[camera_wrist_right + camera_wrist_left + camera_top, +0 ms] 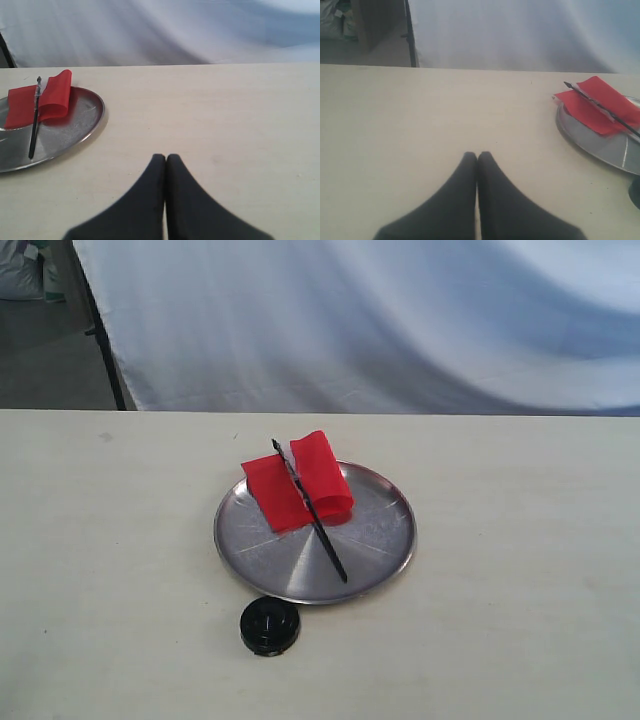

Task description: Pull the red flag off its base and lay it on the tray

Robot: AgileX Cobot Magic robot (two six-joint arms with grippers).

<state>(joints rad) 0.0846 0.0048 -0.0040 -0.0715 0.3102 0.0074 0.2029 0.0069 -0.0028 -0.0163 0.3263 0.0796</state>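
Bench (520,590): pale cream, matt. A white draped sheet (400,320) hangs behind its far edge. The flag (325,475) lies on the tray (375,530), its cloth folded over the far rim. The base (270,626) sits just beside the tray's near edge. Left end effector (477,156) and right end effector (165,157): fingers pressed together, holding nothing.

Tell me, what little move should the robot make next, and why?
Probably none; the job looks done. The red flag already lies on the tray, and the base sits apart, just outside the tray's rim, with nothing in it. The left gripper and the right gripper are both shut, empty and well clear.
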